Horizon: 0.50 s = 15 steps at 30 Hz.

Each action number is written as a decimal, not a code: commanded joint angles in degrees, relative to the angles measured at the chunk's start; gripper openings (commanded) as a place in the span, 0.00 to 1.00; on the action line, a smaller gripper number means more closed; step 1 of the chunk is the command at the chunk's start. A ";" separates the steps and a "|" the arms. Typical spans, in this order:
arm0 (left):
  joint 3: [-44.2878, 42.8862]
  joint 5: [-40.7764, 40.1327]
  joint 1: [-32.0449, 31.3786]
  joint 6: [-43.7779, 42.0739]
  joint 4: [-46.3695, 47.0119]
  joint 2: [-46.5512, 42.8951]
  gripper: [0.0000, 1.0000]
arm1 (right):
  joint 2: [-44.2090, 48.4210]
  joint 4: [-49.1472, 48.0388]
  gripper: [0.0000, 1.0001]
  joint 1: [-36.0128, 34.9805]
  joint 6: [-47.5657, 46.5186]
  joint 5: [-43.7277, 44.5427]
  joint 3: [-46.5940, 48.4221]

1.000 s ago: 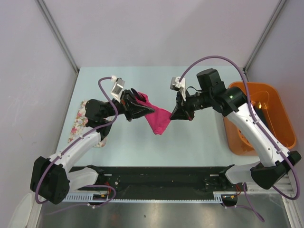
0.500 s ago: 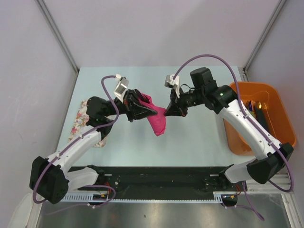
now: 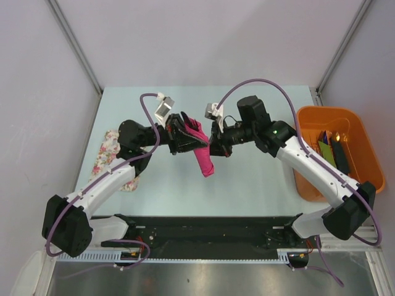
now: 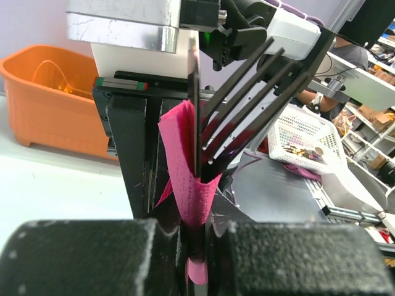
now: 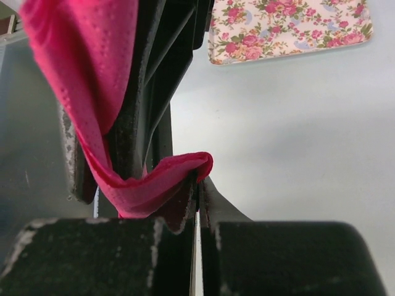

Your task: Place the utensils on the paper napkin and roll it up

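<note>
Closer together now, the arms meet above the desk (image 3: 247, 179); left jaws and right jaws are each clenched on the paper napkin (image 3: 205, 163) (hanging crumpled between them).

Magenta paper napkin (image 3: 202, 151) up in the air, crumpled, its dimpled paper wrapped loosely round a black fork (image 4: 223, 131) (four tines slanting at the fold), the lower tail drooping free.

Napkin (image 4: 187, 182) end lost between blurred left fingers (image 4: 80, 259); mat (image 3: 103, 154) half hidden under left arm (image 3: 105, 182); tub (image 3: 327, 111) contents too small.
</note>
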State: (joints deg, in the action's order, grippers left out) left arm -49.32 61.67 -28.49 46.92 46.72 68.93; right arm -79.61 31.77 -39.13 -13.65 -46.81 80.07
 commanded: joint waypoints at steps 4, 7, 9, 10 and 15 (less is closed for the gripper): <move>-4.38 -8.92 0.45 -0.50 0.49 -1.25 0.00 | -1.33 -2.51 0.21 4.40 5.03 4.97 2.53; -5.52 -15.68 1.51 -6.54 -10.57 -1.95 0.00 | -0.64 -0.22 0.40 9.94 7.05 8.74 4.12; -5.79 -22.16 1.51 -9.02 -17.52 -2.74 0.00 | 0.24 0.83 0.43 13.55 7.50 11.55 5.26; -5.87 -24.12 1.60 -10.51 -19.63 -3.01 0.00 | 1.38 0.93 0.44 14.17 8.11 13.13 5.53; -6.57 -32.65 1.60 -10.88 -26.75 -2.66 0.00 | 4.99 0.22 0.62 14.53 8.55 18.51 6.24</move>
State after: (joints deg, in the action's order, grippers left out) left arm -52.69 39.35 -27.18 38.68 26.72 67.81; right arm -79.37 32.73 -23.33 -6.15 -32.97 83.18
